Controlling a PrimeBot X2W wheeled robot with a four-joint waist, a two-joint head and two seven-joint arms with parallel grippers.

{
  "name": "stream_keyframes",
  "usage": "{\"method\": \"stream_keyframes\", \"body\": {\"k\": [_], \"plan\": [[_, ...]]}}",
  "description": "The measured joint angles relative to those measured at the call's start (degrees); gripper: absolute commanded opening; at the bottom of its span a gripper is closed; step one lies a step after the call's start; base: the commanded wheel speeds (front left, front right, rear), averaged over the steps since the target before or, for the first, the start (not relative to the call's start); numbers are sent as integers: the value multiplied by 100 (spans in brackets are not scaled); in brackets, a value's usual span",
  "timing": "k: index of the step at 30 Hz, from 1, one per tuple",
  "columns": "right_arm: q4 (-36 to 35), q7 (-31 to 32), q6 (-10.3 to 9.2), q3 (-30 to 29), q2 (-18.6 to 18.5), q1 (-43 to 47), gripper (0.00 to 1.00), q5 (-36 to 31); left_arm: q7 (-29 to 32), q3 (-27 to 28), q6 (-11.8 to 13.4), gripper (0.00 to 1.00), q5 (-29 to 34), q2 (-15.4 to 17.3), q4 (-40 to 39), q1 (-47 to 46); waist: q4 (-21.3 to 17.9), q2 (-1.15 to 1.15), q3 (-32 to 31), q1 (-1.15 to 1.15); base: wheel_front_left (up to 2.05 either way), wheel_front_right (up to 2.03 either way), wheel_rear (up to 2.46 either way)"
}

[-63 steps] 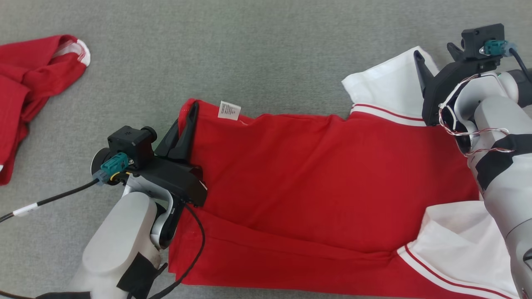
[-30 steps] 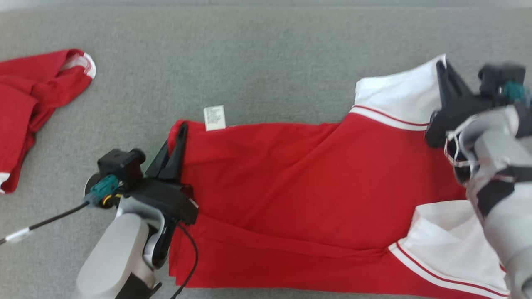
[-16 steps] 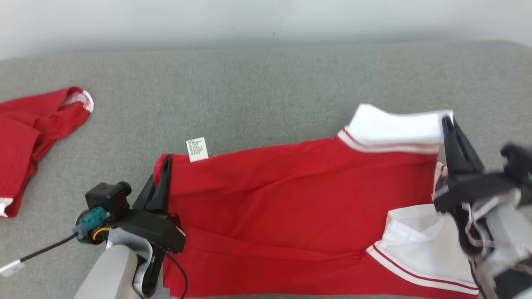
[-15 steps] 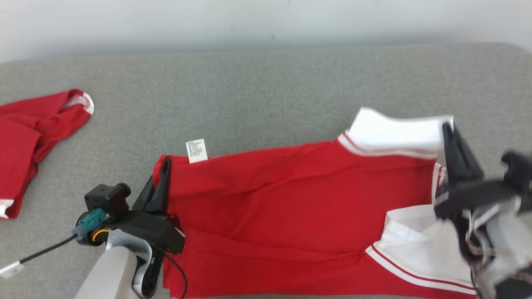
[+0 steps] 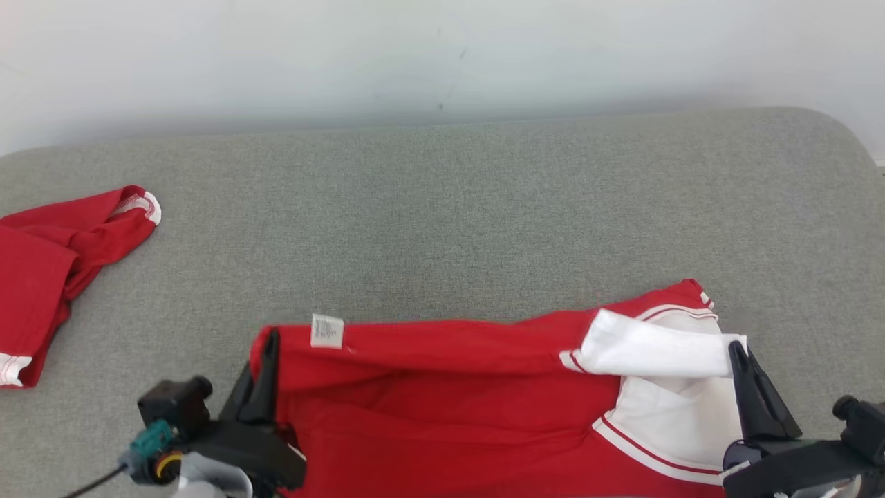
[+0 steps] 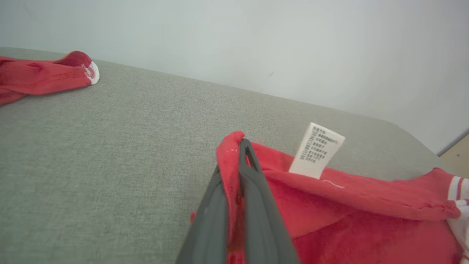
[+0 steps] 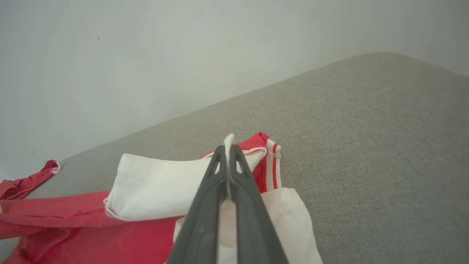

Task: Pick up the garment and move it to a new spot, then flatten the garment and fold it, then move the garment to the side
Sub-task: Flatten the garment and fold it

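A red short-sleeved shirt with white sleeves and striped trim (image 5: 442,408) lies along the near edge of a grey fabric-covered surface (image 5: 442,214), its far edge raised off the cloth below. The left gripper (image 5: 268,346) is clamped on the shirt's red hem corner, just beside a white care label (image 5: 326,330). The left wrist view shows red cloth pinched between its dark fingers (image 6: 256,205). The right gripper (image 5: 735,353) is clenched on the tip of a white sleeve (image 5: 650,351). A crumpled red garment (image 5: 48,256) lies well apart at the far left. A pale wall (image 5: 415,55) stands behind.
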Motion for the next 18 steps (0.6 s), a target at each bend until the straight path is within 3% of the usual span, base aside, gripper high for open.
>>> {"method": "stream_keyframes", "body": {"k": [18], "plan": [[592,0,0,-143,133,389,0,-399,0,209,0,0,152,-307,277,620,62,0,-176,2,0,0,0]]}}
